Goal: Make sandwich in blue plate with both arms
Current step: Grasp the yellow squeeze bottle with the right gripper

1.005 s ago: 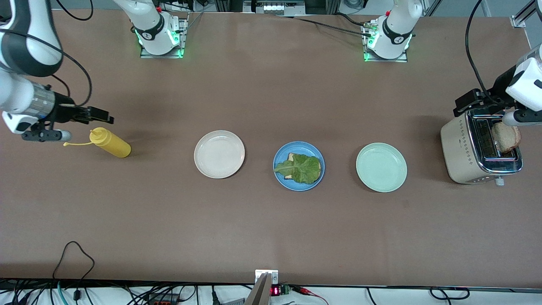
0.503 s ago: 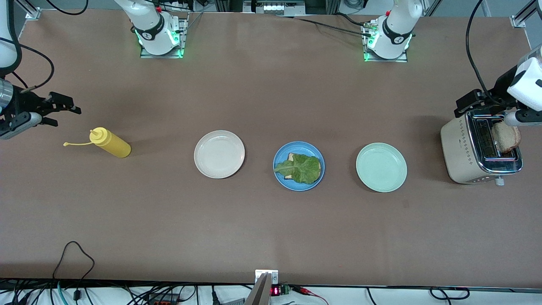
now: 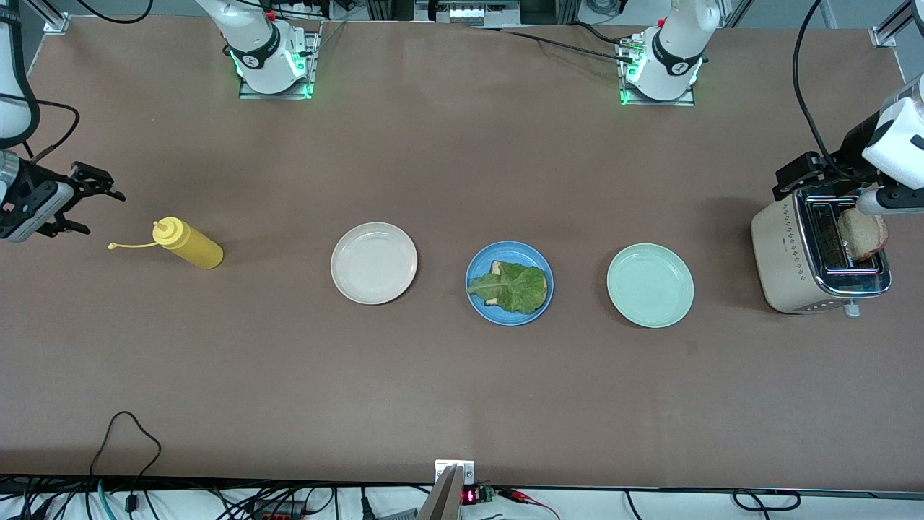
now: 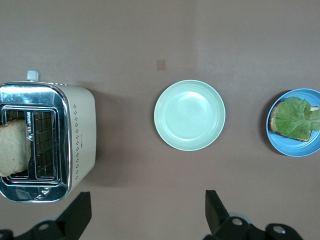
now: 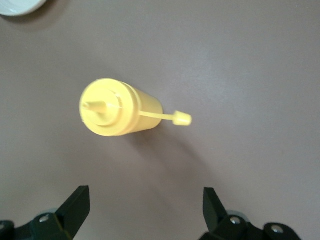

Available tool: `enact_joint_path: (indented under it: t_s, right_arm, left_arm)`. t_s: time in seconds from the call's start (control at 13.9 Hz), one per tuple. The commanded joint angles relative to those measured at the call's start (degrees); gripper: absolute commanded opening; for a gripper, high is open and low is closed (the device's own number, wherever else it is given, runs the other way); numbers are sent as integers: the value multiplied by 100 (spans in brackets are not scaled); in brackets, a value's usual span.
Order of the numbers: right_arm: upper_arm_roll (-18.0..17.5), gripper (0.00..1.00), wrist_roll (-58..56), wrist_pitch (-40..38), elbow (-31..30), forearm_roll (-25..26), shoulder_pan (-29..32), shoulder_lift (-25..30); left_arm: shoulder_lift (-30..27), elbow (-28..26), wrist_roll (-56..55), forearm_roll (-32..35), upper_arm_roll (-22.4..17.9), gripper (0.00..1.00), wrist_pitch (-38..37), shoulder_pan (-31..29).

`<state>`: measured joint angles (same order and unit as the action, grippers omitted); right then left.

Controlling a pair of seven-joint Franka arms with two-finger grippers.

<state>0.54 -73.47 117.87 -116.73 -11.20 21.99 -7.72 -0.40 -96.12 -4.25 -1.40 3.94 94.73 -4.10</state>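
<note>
The blue plate (image 3: 543, 307) lies mid-table with one toast slice (image 3: 495, 268) on it, mostly covered by a green lettuce leaf (image 3: 514, 287). Plate (image 4: 295, 151) and lettuce (image 4: 296, 117) also show in the left wrist view. A second toast slice (image 3: 861, 232) (image 4: 14, 147) stands in a slot of the toaster (image 3: 790, 260) (image 4: 80, 130). My left gripper (image 3: 794, 179) (image 4: 146, 210) hangs open over the table just beside the toaster, holding nothing. My right gripper (image 3: 94, 209) (image 5: 145, 205) is open and empty over the right arm's end of the table, beside the yellow bottle.
A yellow squeeze bottle (image 3: 189, 244) (image 5: 117, 107) stands upright with its cap dangling on a strap. A cream plate (image 3: 374, 262) and a mint-green plate (image 3: 650, 285) (image 4: 189, 115) flank the blue one. Cables hang along the table's front edge.
My right gripper has drawn away from the yellow bottle toward the right arm's end of the table. The left arm, plates and food have not moved.
</note>
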Motion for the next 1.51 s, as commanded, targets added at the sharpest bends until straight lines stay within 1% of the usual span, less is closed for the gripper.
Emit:
enact_joint_path:
  t_s: [0.0, 0.14, 0.36, 0.72, 0.86, 1.01, 1.29, 1.44]
  right_arm:
    - [-133, 100, -631, 201, -34, -486, 201, -247]
    - [-133, 100, -1062, 385, -34, -830, 262, -484]
    - [-142, 100, -1695, 527, -43, -1050, 297, -687]
    - [-142, 100, -3197, 579, -43, -1928, 543, -1170]
    - [-142, 100, -3611, 579, -52, -2157, 596, -1337]
    - [-151, 100, -3989, 562, -52, -2499, 684, -1521]
    - [-151, 100, -4587, 527, -43, -2939, 763, -1706]
    - [-177, 100, -4676, 518, -43, -3142, 798, -1794]
  left_arm:
    - [-65, 14, 47, 17, 54, 100, 2, -47]
    - [-65, 23, 56, 17, 54, 100, 1, -39]
    - [-65, 23, 47, 17, 54, 100, 1, -56]
    - [-65, 14, 56, 17, 46, 100, -7, -82]
    - [-65, 14, 47, 17, 54, 100, 1, -74]
    - [-74, 14, 56, 17, 54, 100, -7, -65]
    - [-74, 5, 47, 8, 54, 100, -16, -82]
    - [-65, 14, 47, 8, 54, 100, -7, -82]
